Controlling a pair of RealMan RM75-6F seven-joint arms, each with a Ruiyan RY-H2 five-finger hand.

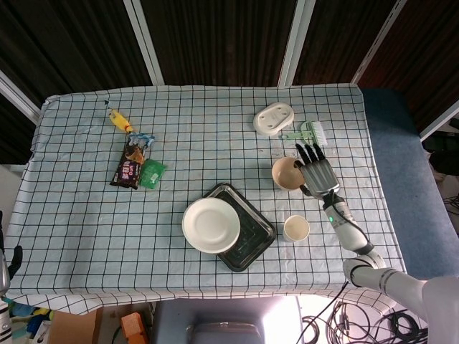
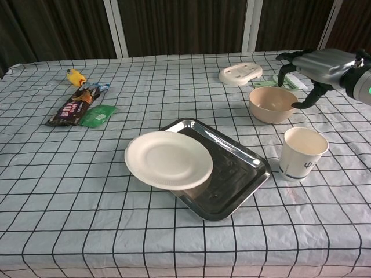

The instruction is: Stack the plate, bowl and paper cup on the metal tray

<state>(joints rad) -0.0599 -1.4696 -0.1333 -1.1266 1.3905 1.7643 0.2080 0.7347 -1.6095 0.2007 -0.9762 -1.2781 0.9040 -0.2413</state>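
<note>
The white paper plate (image 1: 211, 225) lies on the left part of the metal tray (image 1: 256, 229), overhanging its edge. A tan bowl (image 1: 287, 174) stands upright on the cloth behind and to the right of the tray (image 2: 232, 174). The paper cup (image 1: 296, 228) stands just right of the tray. My right hand (image 1: 318, 175) hovers over the bowl's (image 2: 272, 104) right rim. In the chest view the right hand (image 2: 317, 65) has its fingers apart and curved down, the thumb is near the rim, and it holds nothing. Only a sliver of my left hand (image 1: 6, 264) shows at the left edge.
A white soap dish (image 1: 274, 118) and a green brush (image 1: 310, 132) lie behind the bowl. Snack packets (image 1: 129, 163), a green pack (image 1: 152, 173) and a yellow item (image 1: 119, 120) sit at the far left. The table's right edge runs close beside my right arm.
</note>
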